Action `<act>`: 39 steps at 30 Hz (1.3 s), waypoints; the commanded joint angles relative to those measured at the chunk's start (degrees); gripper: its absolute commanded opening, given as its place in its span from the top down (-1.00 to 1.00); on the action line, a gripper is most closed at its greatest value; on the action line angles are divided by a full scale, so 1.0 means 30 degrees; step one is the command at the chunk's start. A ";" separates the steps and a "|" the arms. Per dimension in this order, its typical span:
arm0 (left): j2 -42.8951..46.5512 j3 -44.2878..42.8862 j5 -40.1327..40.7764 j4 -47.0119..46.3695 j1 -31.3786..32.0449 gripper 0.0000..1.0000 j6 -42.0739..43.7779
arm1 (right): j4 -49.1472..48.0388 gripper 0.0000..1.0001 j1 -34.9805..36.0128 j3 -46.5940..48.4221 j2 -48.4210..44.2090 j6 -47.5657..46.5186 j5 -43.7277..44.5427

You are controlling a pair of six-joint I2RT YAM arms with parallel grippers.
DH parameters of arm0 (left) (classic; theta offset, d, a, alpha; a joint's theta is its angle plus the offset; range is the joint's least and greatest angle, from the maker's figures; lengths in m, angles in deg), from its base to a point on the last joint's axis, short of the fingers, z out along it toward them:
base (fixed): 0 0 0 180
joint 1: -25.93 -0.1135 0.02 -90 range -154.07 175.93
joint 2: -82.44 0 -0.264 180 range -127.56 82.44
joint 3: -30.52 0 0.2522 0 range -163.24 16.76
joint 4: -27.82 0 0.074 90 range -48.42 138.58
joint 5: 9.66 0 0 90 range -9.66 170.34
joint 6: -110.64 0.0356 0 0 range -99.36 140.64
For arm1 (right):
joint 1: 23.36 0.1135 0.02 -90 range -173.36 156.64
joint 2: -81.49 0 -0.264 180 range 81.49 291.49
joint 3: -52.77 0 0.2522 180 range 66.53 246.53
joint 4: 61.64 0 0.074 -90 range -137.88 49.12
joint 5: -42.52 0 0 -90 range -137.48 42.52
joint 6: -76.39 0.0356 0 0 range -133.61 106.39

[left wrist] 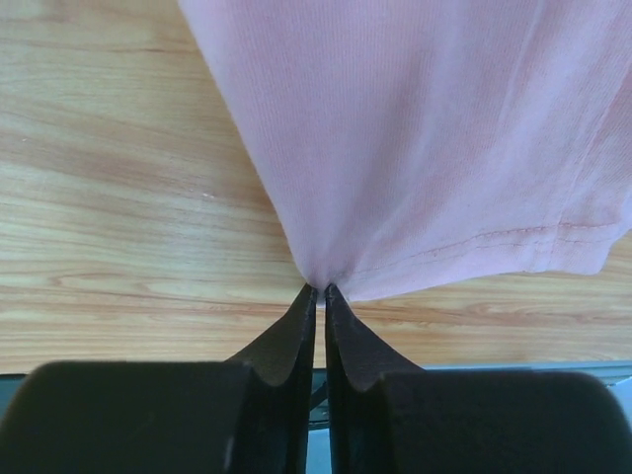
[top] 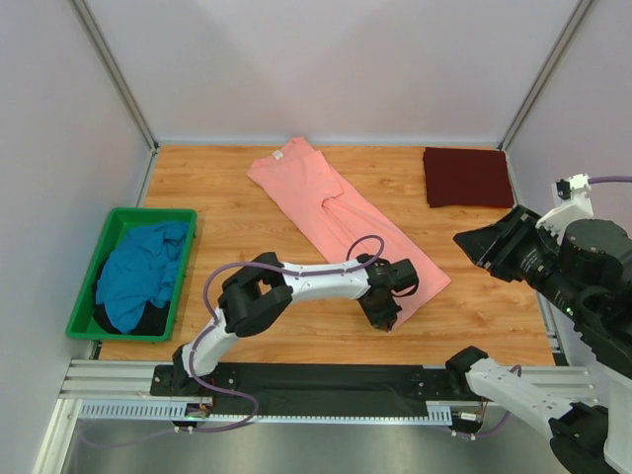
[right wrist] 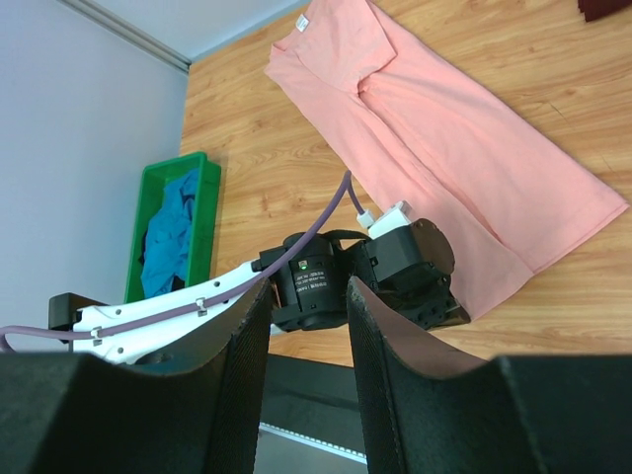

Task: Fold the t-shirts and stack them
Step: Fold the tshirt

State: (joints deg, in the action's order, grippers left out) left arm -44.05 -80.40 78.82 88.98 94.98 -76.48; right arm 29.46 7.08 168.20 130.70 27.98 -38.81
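Observation:
A salmon-pink t-shirt (top: pixel 336 212) lies folded into a long strip, slanting across the wooden table (top: pixel 474 306), its neck at the far end. My left gripper (top: pixel 393 314) is low at the strip's near corner. In the left wrist view the fingertips (left wrist: pixel 322 289) are pinched shut on the hem corner of the pink cloth (left wrist: pixel 425 148). A dark maroon t-shirt (top: pixel 467 176) lies folded at the far right. A teal-blue t-shirt (top: pixel 143 272) is bunched in the bin. My right gripper (top: pixel 486 247) hovers above the table's right side, open (right wrist: pixel 308 286), holding nothing.
The green plastic bin (top: pixel 87 286) stands at the table's left edge, with dark cloth under the teal shirt. Grey walls enclose the table on three sides. The black and aluminium base rail (top: pixel 326 380) runs along the near edge.

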 commanded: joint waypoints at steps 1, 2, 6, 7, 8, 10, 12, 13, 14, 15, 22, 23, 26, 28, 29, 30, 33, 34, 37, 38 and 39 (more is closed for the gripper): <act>-0.1105 -0.0335 0.0361 0.1046 -0.0138 0.77 0.0499 | 0.5977 0.23 -0.0067 0.0417 0.0062 0.0347 0.0363; -0.1164 -0.0365 0.0215 0.1047 -0.0138 0.81 0.0499 | 0.6007 0.23 -0.0067 0.0359 0.0032 0.0377 0.0363; -0.1107 -0.0337 0.0155 0.1602 -0.0167 0.95 0.0645 | 0.6007 0.23 -0.0038 0.0067 -0.0173 0.0611 0.0334; -0.1019 -0.0249 0.0184 0.1951 -0.0138 1.00 0.0732 | 0.5949 0.23 -0.0038 -0.0021 -0.0173 0.0612 0.0247; -0.0902 -0.0161 0.0242 0.2158 -0.0167 1.00 0.0849 | 0.5948 0.23 -0.0067 -0.0138 -0.0202 0.0641 0.0188; -0.0434 0.0334 0.0243 0.2452 -0.0138 1.00 0.0997 | 0.5685 0.23 -0.0038 -0.0606 -0.0261 0.0670 -0.0017; 0.0441 0.1559 0.0067 0.2425 -0.0109 1.00 0.0939 | 0.5248 0.23 -0.0038 -0.1161 -0.0378 0.0699 -0.0456; 0.0795 0.2090 0.0038 0.2134 -0.0080 1.00 0.0851 | 0.5071 0.23 -0.0038 -0.1455 -0.0436 0.0700 -0.0805; 0.1176 0.2646 0.0038 0.1928 -0.0022 1.00 0.0792 | 0.4895 0.23 -0.0038 -0.1690 -0.0466 0.0700 -0.1041; 0.2049 0.3725 0.0096 0.1752 0.0037 1.00 0.0589 | 0.4546 0.23 -0.0038 -0.2243 -0.0582 0.0671 -0.1246; 0.5542 0.7628 0.0245 0.2072 0.0769 1.00 0.0146 | 0.3576 0.24 -0.0038 -0.5112 -0.0729 -0.0004 -0.3852; 0.5835 0.8126 0.0098 0.1956 0.0799 1.00 0.0205 | 0.3459 0.24 -0.0038 -0.5526 -0.0846 0.0112 -0.4030; 0.7298 1.0380 -0.0399 0.1196 0.0829 1.00 0.0644 | 0.2552 0.22 -0.0067 -0.7309 -0.1315 0.0640 -0.4587; 0.8733 1.2401 -0.0606 0.0552 0.0829 1.00 0.0821 | 0.2053 0.21 -0.0038 -0.8221 -0.1433 0.0612 -0.4647; 0.9840 1.3104 -0.0810 0.0288 0.0829 1.00 0.0879 | 0.1965 0.21 -0.0038 -0.9211 -0.1404 0.0438 -0.4763; 1.0402 1.4590 -0.0870 -0.0063 0.0829 1.00 0.0851 | 0.1790 0.21 -0.0067 -0.9685 -0.1375 0.0320 -0.4880; 1.2362 1.6996 -0.0899 -0.1353 0.0770 1.00 0.0704 | 0.0885 0.20 -0.0067 -1.1934 -0.1519 -0.0062 -0.5874; 1.2806 1.7500 -0.0987 -0.1907 0.0596 1.00 0.0704 | 0.0648 0.19 -0.0038 -1.2613 -0.1579 -0.0120 -0.6109; 1.4388 1.8997 -0.1427 -0.2526 0.0186 0.82 0.1112 | -0.0581 0.17 -0.0038 -1.5308 -0.1697 -0.0092 -0.7832; 1.5349 1.9116 -0.1108 -0.2324 0.0126 0.73 0.1259 | -0.0991 0.17 -0.0038 -1.5982 -0.1697 -0.0033 -0.8246; 1.5852 1.9291 -0.0815 -0.2119 0.0097 0.52 0.1638 | -0.1778 0.17 -0.0038 -1.7294 -0.1552 -0.0004 -0.8627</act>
State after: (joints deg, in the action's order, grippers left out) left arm -0.65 -24.52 76.31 81.33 95.62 -73.93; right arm 28.48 7.03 122.39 126.31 28.81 -57.74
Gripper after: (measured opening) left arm 0.177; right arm 0.411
